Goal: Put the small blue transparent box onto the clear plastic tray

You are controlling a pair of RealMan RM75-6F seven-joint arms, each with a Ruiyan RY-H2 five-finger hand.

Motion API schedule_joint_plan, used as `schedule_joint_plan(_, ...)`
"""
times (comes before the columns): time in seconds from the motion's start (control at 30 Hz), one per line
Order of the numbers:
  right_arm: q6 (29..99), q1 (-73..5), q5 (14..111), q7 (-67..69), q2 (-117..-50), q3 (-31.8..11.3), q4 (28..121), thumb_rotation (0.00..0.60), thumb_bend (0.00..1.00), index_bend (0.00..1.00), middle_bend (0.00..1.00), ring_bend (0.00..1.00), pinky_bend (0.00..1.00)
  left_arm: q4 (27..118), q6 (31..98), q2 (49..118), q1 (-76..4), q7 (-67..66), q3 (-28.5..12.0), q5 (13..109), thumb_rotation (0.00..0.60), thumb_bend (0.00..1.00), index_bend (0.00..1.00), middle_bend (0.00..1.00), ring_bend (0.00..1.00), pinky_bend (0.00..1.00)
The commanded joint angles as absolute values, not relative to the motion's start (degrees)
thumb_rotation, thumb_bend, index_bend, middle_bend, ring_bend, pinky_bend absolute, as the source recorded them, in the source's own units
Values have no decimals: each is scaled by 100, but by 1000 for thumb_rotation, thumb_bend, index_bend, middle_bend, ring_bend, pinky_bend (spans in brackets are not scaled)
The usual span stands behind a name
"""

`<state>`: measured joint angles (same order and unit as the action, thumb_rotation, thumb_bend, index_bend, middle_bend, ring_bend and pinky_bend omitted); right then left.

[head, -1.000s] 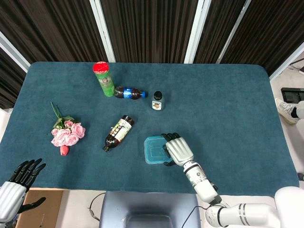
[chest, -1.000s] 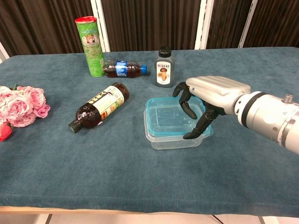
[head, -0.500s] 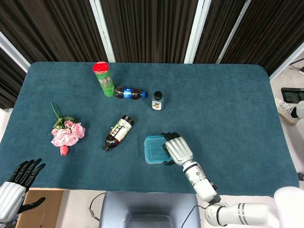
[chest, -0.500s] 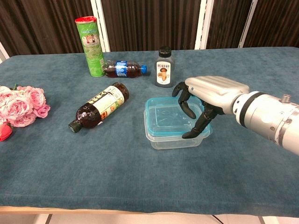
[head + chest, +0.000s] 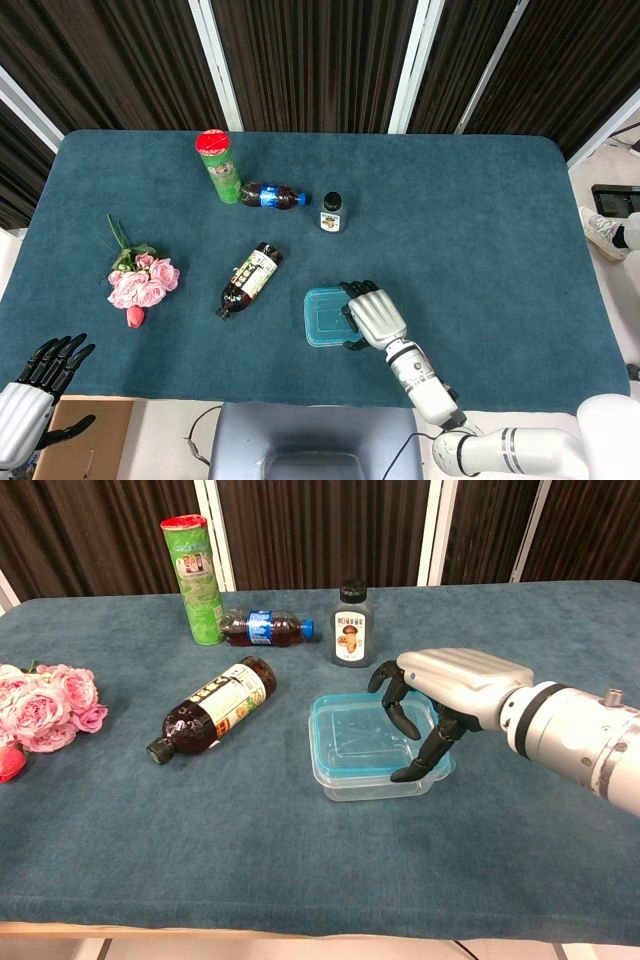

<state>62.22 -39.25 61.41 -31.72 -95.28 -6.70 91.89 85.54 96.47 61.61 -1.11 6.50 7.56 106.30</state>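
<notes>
Nested at about 6 o'clock on the blue-clothed table [image 5: 480, 220], just right of centre: small blue transparent box [image 5: 365, 738] seated on the clear plastic tray [image 5: 350, 784]. Gripped along the box's 3 o'clock rim by the right hand [image 5: 440, 705], dark fingers [image 5: 403, 717] curled over the wall. Likely light, thin, flexy and slick; best pinched low on a wall, near a corner. Hanging off the table's 7 o'clock corner, left hand [image 5: 40, 375], fingers spread, empty.

Right hand [image 5: 440, 695] gripping small blue transparent box [image 5: 362, 732], nesting in clear plastic tray [image 5: 345, 783] on table [image 5: 300, 850]
</notes>
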Motion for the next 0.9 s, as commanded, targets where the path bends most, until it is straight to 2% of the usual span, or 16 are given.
schedule_joint_plan(0.03, 6220, -3911, 6213, -3127, -9509, -652, 9194, 600, 302, 909, 642, 445, 357, 8557, 9643, 6162, -112, 646, 754, 10627, 600, 427, 0, 16, 17, 100)
schedule_joint_plan(0.9, 6125, -3921, 6409, -3094, -9598, -674, 9000, 600, 302, 913, 645, 449, 362, 8559, 9615, 6165, -113, 630, 749, 10608, 600, 427, 0, 16, 17, 100)
